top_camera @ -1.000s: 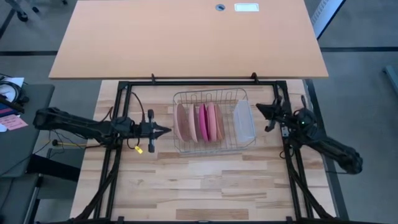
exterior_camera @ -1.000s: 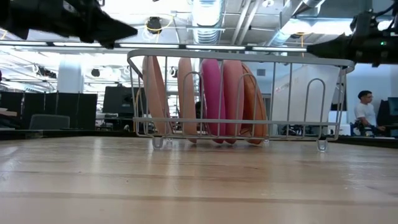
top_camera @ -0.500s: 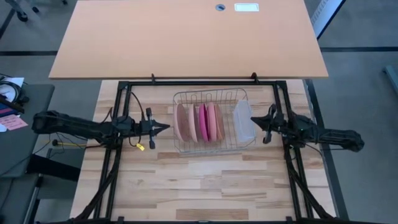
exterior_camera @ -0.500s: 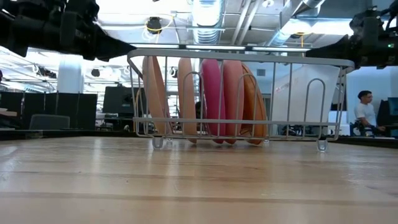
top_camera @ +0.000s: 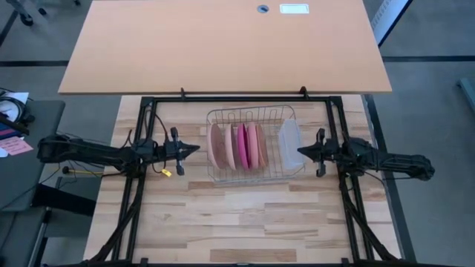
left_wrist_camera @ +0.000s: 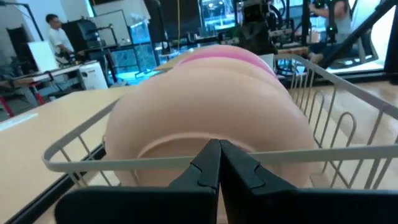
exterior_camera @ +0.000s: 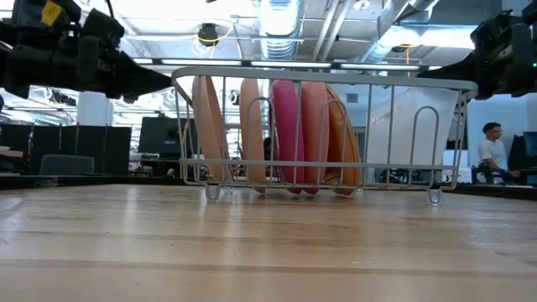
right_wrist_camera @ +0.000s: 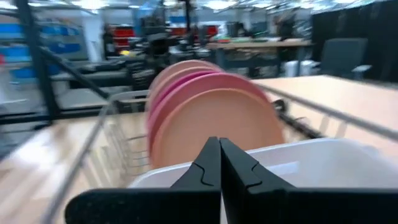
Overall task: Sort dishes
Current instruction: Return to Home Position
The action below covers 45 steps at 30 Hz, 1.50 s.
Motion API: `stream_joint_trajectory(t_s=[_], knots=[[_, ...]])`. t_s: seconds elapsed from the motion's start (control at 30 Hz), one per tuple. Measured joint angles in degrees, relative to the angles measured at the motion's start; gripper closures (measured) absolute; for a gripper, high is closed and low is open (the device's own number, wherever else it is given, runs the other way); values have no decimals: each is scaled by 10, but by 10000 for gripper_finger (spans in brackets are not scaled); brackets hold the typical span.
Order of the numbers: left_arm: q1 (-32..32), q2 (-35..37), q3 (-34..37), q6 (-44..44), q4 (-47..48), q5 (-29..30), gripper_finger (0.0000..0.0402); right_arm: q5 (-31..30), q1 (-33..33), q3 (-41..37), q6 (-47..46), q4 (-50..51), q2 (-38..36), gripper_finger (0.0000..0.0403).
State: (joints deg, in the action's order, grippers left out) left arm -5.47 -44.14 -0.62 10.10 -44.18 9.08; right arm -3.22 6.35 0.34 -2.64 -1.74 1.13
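Note:
Several round plates stand on edge in a wire rack (top_camera: 252, 172): a pale pink one (top_camera: 215, 145) at the left, then salmon (top_camera: 228, 147), magenta (top_camera: 242, 145), pink and salmon-orange (top_camera: 262, 146). My left gripper (top_camera: 197, 149) is shut and level, just left of the rack's left rim, pointing at the pale pink plate (left_wrist_camera: 205, 112). My right gripper (top_camera: 299, 151) is shut and level at the rack's right end, its tip at the rim of the translucent tub (top_camera: 290, 144). In the right wrist view (right_wrist_camera: 219, 142) the salmon-orange plate (right_wrist_camera: 214, 124) stands behind the tub's rim. My right gripper's shut tip is at the tub's right rim (right_wrist_camera: 292, 155), coming level from the table's right; I cannot tell whether it touches it. My left gripper touches nothing.
The tub stands in the rack's right end, beside the plates. The black frame rails (top_camera: 141, 178) run along both table sides under the arms. Bare wooden table (top_camera: 245, 222) lies in front of the rack. People show in the room beyond.
My right gripper has swung toward the table's near edge and turned level, now pointing left at the tub. My left gripper has come down a little and drawn slightly back from the rack. The plates and the rack have kept still.

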Motion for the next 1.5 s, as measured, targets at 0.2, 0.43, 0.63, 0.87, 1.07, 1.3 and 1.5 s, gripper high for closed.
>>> stream_joint_trajectory(t_s=[0.2,0.43,0.63,0.87,1.07,1.3,1.5], knots=[[-8,0,0,-8,8,-9,401,12,0,0,1,-1,0,403],[-8,0,1,-20,18,-69,401,33,0,0,1,5,0,403],[-8,2,2,-20,12,-69,401,52,0,0,5,3,0,403],[-8,61,2,-14,36,-59,401,65,0,-1,10,1,0,403],[-8,140,2,-20,118,-52,401,66,1,-1,12,1,0,403],[-8,231,2,-24,204,-52,401,66,1,-1,11,2,0,403],[-8,310,2,-22,279,-45,401,74,0,-1,2,2,0,403]])
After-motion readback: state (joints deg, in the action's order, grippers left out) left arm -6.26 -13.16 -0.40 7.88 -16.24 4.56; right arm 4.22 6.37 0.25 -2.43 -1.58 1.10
